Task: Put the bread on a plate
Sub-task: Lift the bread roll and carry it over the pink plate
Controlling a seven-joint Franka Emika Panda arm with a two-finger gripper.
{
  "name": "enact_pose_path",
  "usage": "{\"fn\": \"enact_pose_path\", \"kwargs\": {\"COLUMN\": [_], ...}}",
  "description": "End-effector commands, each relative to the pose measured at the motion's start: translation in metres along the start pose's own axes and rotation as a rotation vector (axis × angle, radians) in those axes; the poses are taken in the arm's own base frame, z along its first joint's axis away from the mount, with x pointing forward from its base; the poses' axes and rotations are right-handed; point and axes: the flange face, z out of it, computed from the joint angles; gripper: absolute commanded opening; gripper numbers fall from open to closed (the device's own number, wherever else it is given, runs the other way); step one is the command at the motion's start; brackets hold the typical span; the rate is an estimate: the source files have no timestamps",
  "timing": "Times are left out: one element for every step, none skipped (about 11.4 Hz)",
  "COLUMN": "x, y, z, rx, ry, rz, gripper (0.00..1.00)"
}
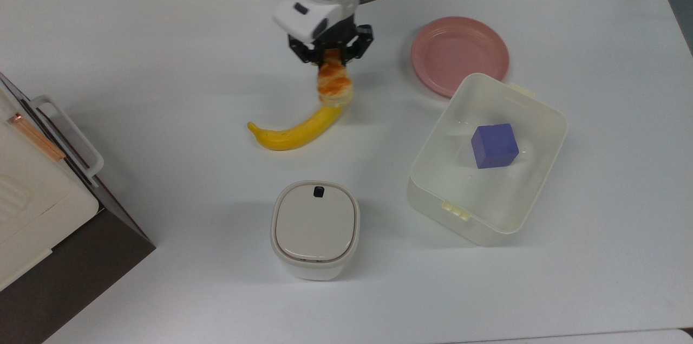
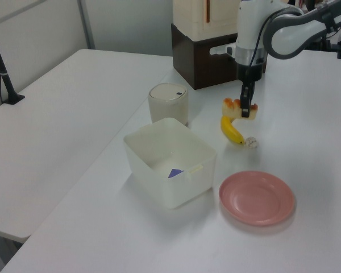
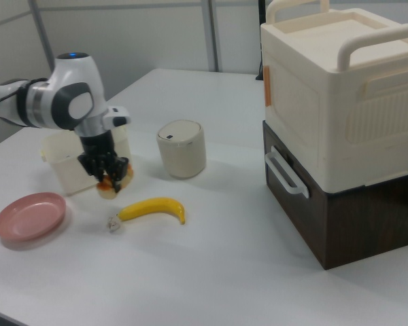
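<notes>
White tabletop (image 1: 162, 35) carries all items noted below. Gripper (image 1: 331, 59) is clamped on one end of the bread (image 1: 334, 85), its fingers (image 1: 312, 56) closed against the pastry's sides. In the left view the bread (image 2: 233, 108) hangs clear of the table surface, just above the banana (image 2: 231, 129). In the top view the bread overlaps the stem end of the banana (image 1: 295, 128); in the right view the bread (image 3: 111, 183) sits below the gripper (image 3: 107, 170), up and to the right view's left of the banana (image 3: 154, 208).

Pink plate (image 1: 459, 54) lies on the table, nothing on it, well apart from the bread toward the top view's right. In the left view the plate (image 2: 256, 198) is nearer the camera than the banana; in the right view the plate (image 3: 26, 215) is at the right view's left.

White rectangular plastic tub (image 1: 547, 116) stands just beside the plate, its rim covering part of the plate's edge in the top view, and holds a blue cube (image 1: 494, 145). Small lidded bin (image 1: 315, 228) stands upright below the banana in the top view. Cream storage box on a dark brown base (image 3: 340, 122) stands at the right view's right. Small white crumpled scrap (image 2: 250, 142) lies at the banana's stem end.
</notes>
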Motion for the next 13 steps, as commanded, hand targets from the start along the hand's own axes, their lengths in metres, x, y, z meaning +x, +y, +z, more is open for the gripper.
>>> {"fn": "enact_pose_path", "kwargs": {"x": [-0.01, -0.015, -0.02, -0.025, -0.03, -0.038, -0.044, -0.05, -0.055, -0.06, -0.063, -0.063, -0.063], "y": [-0.057, -0.082, -0.101, -0.124, -0.143, -0.166, -0.184, -0.198, -0.217, -0.228, -0.234, -0.236, -0.24], "z": [-0.008, -0.006, -0.004, -0.004, -0.003, 0.0, 0.004, 0.01, 0.025, 0.035, 0.047, 0.058, 0.071], "rx": [-0.005, -0.005, -0.006, -0.006, -0.006, -0.005, 0.004, 0.004, 0.0, -0.004, -0.006, -0.009, -0.011], "ry": [-0.023, -0.033, -0.05, -0.051, -0.056, -0.068, -0.079, -0.09, -0.116, -0.136, -0.158, -0.178, -0.197], "rz": [-0.099, -0.143, -0.177, -0.215, -0.25, -0.29, -0.317, -0.344, -0.378, -0.397, -0.408, -0.411, -0.417], "gripper": [0.39, 0.39, 0.39, 0.4, 0.4, 0.4, 0.4, 0.4, 0.4, 0.4, 0.4, 0.4, 0.4]}}
